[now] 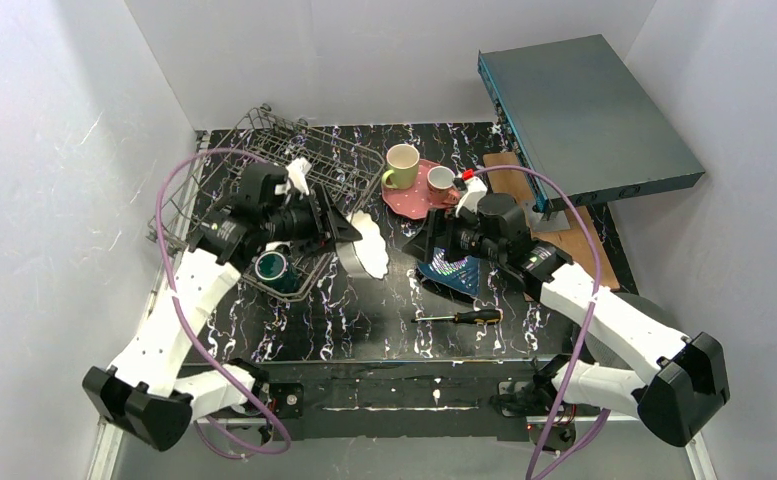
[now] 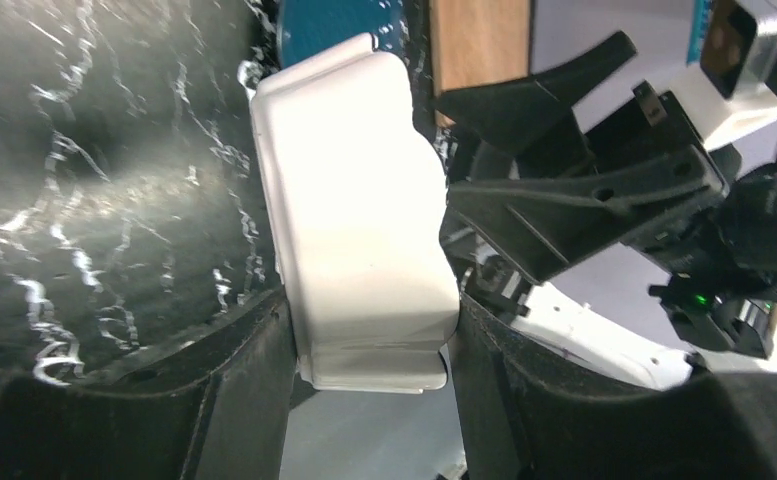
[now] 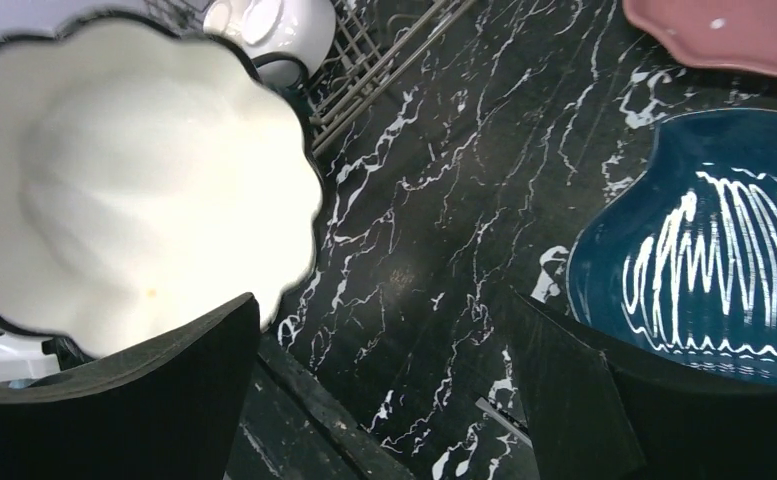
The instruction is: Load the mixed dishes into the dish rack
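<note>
Left fingers clamped on the wall of the cream bowl. Bowl tipped on edge just right of the dish rack, between the rack and the blue ribbed plate; can't tell if it touches the bench. Right fingers spread apart, holding nothing, over the bench beside the blue ribbed plate. Green-inside cup at the rack's near corner. Yellow-green mug and small salmon cup at the pink plate, further back. Screwdriver lies near the front edge.

Bright, even overhead light; glare streaks on blue plate; close foregrounds soft.
</note>
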{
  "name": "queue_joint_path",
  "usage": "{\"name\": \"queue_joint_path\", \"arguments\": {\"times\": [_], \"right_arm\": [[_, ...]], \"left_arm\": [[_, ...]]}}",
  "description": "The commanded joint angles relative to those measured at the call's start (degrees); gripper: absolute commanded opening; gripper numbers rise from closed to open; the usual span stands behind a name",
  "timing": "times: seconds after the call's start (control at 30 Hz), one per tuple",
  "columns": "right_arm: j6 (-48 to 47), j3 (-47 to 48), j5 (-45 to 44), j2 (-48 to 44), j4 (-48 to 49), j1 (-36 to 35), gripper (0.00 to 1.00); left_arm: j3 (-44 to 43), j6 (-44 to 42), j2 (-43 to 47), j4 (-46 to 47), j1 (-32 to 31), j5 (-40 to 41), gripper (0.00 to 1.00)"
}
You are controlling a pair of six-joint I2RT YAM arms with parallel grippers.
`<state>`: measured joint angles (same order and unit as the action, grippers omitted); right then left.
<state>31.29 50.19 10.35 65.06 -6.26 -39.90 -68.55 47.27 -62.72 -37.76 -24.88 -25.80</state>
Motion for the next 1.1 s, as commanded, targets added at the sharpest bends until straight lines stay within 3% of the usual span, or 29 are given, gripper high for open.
{"name": "queue_joint_path", "arguments": {"times": [0.0,0.17,0.43,0.57,0.83,1.07], "right_arm": [[-2.9,1.6,-1.6,-2.3,-1.7,1.3,0.98],[-3.5,0.7,-1.3,-3.0,-2.8,2.3,0.98],[-3.9,0.7,-1.2,-2.6,-3.8,2.5,0.98],[-3.9,1.1,-1.2,-2.3,-4.8,2.5,0.98],[-3.2,0.4,-0.6,-1.0,-6.1,2.5,0.98],[-1.3,0.3,1.7,1.8,-5.7,2.7,0.98]], "left_arm": [[-14.0,-11.5,-4.7,-8.7,1.2,9.0,0.00],[-26.4,-22.9,-13.0,-15.5,2.2,22.7,0.00],[-38.7,-36.1,-26.6,-14.0,7.3,39.9,0.00],[-40.8,-42.7,-32.6,-7.4,9.3,48.0,0.00],[-52.1,-51.1,-48.7,-2.0,12.4,55.0,0.00],[-52.2,-60.3,-55.4,7.7,13.0,60.3,0.00]]}}
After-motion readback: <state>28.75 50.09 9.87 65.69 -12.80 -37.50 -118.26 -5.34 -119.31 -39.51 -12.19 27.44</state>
